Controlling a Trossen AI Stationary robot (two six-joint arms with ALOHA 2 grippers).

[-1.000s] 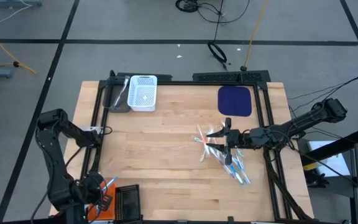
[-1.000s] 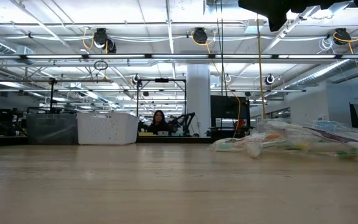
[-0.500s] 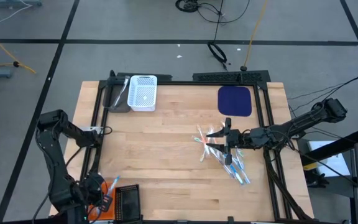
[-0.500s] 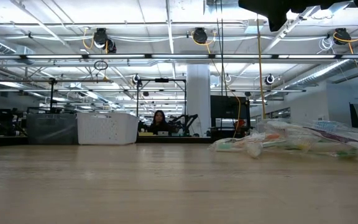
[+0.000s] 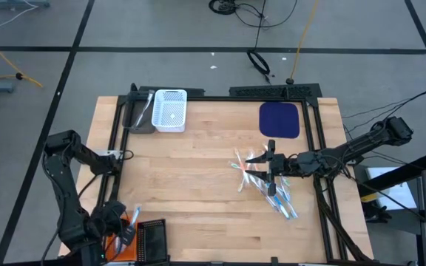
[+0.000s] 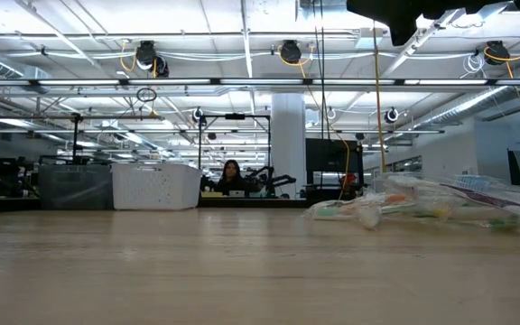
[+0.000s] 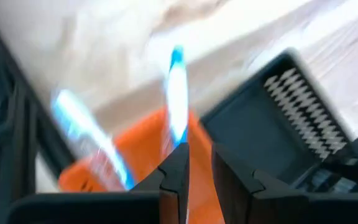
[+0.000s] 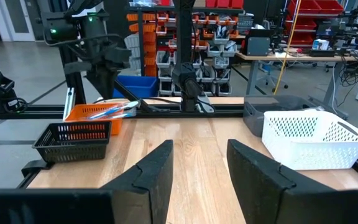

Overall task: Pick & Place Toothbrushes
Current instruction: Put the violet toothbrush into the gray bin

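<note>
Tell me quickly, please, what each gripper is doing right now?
Left gripper: over the orange basket, jaws slightly parted, a blue toothbrush just ahead; grip cannot be told.
Right gripper: open, empty.

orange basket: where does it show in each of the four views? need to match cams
High view: orange basket at the table's near left corner, under the left gripper.
Low view: not in it.
Left wrist view: centre, below the fingers, toothbrushes standing in it.
Right wrist view: far left, behind the black basket.
Shared landmark: black basket beside it.
</note>
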